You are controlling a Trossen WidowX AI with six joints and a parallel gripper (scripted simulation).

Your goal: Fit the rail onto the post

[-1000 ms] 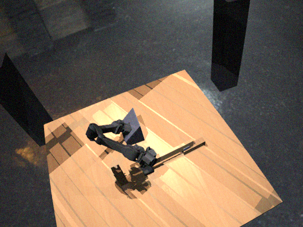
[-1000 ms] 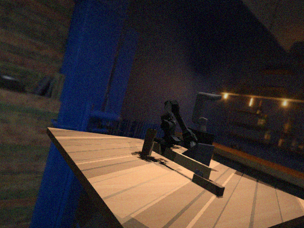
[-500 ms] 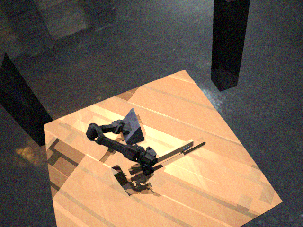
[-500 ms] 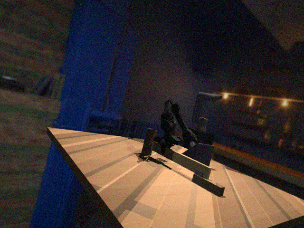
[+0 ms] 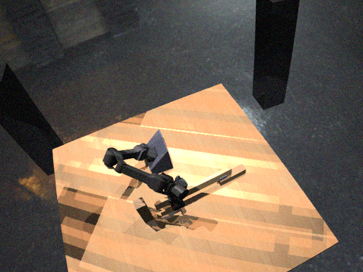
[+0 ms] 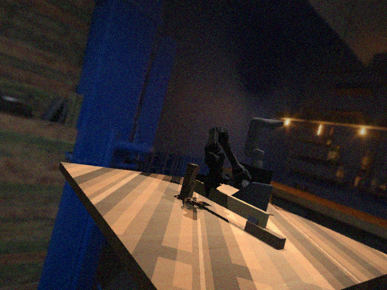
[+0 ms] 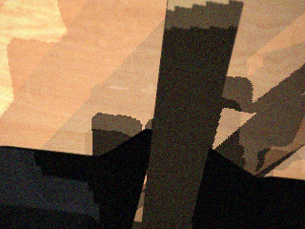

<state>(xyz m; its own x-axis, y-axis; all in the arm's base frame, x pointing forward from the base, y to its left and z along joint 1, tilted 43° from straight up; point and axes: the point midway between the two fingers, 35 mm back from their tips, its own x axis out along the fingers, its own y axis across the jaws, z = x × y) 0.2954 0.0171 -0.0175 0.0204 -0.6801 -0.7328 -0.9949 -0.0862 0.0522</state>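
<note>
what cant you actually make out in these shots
- The two pegs and the rail's holes: too small and dark in every view.
- Whether the rail end touches the post: shadowed in the top view, hidden behind the post in the exterior view.
- Fingertips of the gripper, shut on the rail: black shapes in the wrist view.
- Bracket on the footboard block: too small.

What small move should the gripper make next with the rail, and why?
Probably keep the grip and ease the rail endwise toward the post. The gripper is shut on the rail near that end, the far end sits at the footboard block, and full contact cannot be confirmed.
</note>
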